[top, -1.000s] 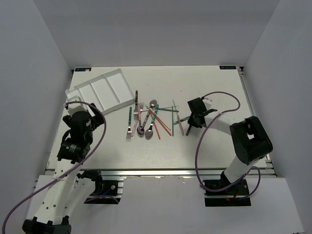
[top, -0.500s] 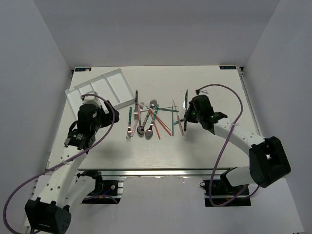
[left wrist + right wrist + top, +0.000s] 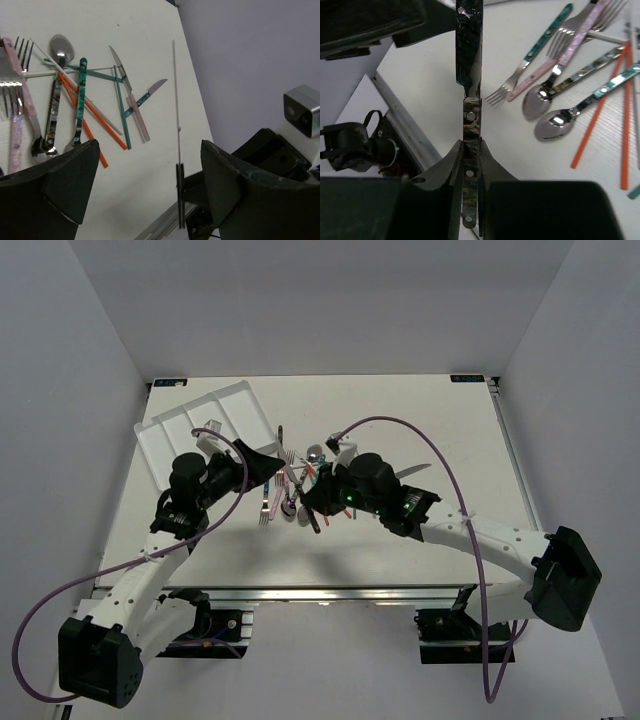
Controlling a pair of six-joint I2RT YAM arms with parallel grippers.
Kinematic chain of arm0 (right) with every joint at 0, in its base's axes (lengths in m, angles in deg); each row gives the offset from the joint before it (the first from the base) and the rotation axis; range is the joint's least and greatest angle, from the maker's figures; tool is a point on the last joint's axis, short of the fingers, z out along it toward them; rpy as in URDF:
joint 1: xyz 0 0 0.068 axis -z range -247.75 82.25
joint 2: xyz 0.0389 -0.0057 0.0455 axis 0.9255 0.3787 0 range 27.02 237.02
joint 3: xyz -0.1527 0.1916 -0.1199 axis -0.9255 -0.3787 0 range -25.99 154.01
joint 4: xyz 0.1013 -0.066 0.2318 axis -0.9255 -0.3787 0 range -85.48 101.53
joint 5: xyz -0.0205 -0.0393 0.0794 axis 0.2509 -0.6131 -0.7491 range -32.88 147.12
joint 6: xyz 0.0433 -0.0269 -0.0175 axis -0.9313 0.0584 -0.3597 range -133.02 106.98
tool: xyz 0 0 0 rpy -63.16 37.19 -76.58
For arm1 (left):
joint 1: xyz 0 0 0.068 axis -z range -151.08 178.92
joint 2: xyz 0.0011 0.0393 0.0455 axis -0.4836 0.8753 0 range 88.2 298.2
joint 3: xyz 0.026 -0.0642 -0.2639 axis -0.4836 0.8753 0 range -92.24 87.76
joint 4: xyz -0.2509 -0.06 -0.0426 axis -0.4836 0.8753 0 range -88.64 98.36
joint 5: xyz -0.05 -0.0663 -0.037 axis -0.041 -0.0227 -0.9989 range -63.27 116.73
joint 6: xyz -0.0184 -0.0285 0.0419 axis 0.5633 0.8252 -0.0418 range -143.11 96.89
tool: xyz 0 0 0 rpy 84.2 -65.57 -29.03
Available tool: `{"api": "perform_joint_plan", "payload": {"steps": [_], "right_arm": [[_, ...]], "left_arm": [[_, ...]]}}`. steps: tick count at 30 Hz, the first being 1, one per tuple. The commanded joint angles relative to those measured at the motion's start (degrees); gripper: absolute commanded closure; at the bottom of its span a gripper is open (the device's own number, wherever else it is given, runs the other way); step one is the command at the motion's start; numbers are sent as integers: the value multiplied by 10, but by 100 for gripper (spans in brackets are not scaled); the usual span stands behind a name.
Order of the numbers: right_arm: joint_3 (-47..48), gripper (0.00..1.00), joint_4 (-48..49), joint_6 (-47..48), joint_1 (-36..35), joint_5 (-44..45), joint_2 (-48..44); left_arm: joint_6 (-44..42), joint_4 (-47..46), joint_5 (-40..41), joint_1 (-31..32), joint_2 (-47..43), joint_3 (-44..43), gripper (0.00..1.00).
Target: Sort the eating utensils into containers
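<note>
Knife with black handle hangs above the worktop, pinched in the right hand. The left hand stands wide around its blade; it should close squarely before the right lets go.

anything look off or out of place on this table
The tray sits askew at the far left corner, not square to the table. The utensils lie in a crossed heap mid-table, orange chopsticks crossing spoons. One knife is up off the heap, clamped by its handle in the right fingers.
</note>
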Motion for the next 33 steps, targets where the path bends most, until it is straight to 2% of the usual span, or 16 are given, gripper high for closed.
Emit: {"api": "perform_joint_plan", "payload": {"steps": [1,5,8,10,15,16,18,19,20,21,22,23,24,27,29,33], "right_arm": [[48,100,22,-6,-26,-8,16],[59,100,23,1,-36,-7,28],[70,100,19,8,-43,-8,35],[71,100,22,11,-51,-8,34],[71,100,29,16,-55,-14,34],[69,100,29,17,-55,-12,32],[65,100,31,23,-55,-5,29],[63,92,27,24,-55,3,21],[50,41,26,23,-55,39,14],[42,16,26,22,-52,54,7],[35,11,25,22,-48,68,-8],[28,11,18,18,-42,91,-15],[21,11,-8,9,-25,101,-21],[0,11,-33,5,6,114,-49],[-28,11,-52,2,33,108,-81],[-75,11,-60,12,53,99,-132]], "left_arm": [[28,-68,-31,1,-5,13,11],[29,-75,-33,1,-8,12,16],[24,-73,-34,1,-2,8,36],[16,-59,-31,1,6,3,58],[-1,-36,-26,1,34,-8,76],[-7,-30,-23,1,37,-13,87],[-34,5,-3,1,49,-35,97],[-45,20,13,1,52,-44,100],[-71,79,69,1,55,-70,100],[-84,105,101,1,64,-85,100],[-101,129,132,1,71,-101,100],[-116,186,172,0,81,-119,100],[-146,212,271,0,92,-160,100],[-189,272,390,-27,157,-224,100],[-198,281,372,-99,208,-248,100],[-217,291,373,-185,303,-337,100]]}}
